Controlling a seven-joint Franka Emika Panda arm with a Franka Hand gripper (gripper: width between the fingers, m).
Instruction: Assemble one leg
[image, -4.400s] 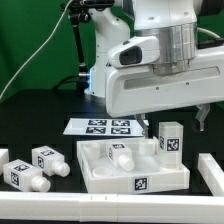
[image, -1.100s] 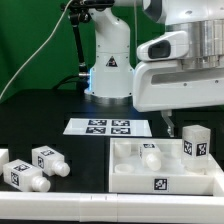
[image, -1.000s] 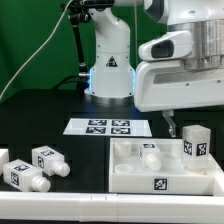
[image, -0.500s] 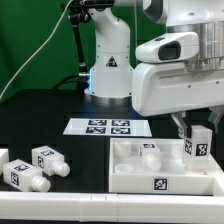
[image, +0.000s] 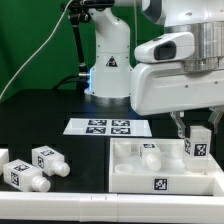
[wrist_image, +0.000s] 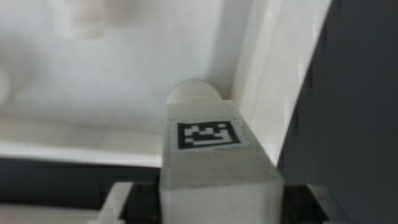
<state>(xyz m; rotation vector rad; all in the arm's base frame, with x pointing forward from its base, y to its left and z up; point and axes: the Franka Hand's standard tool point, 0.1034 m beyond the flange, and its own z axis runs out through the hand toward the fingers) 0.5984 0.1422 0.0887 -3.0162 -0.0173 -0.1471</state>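
A leg (image: 197, 145), a small white block with a square tag, stands upright in the right corner of the white tray (image: 132, 178). My gripper (image: 197, 127) is down over its top, one finger on each side. In the wrist view the leg (wrist_image: 214, 150) fills the gap between the dark pads (wrist_image: 143, 203), which press against both its sides, so the gripper (wrist_image: 215, 206) is shut on it. A second leg (image: 150, 154) lies on its side inside the tray.
Two more legs (image: 47, 160) (image: 24, 178) lie at the exterior view's left. The marker board (image: 107, 127) lies behind the tray. A long white bar (image: 90, 211) runs along the front. The arm's base (image: 108, 70) stands at the back.
The gripper has moved a little sideways, and its fingers now sit astride the standing leg. The tray and the other legs have not moved in the last second.
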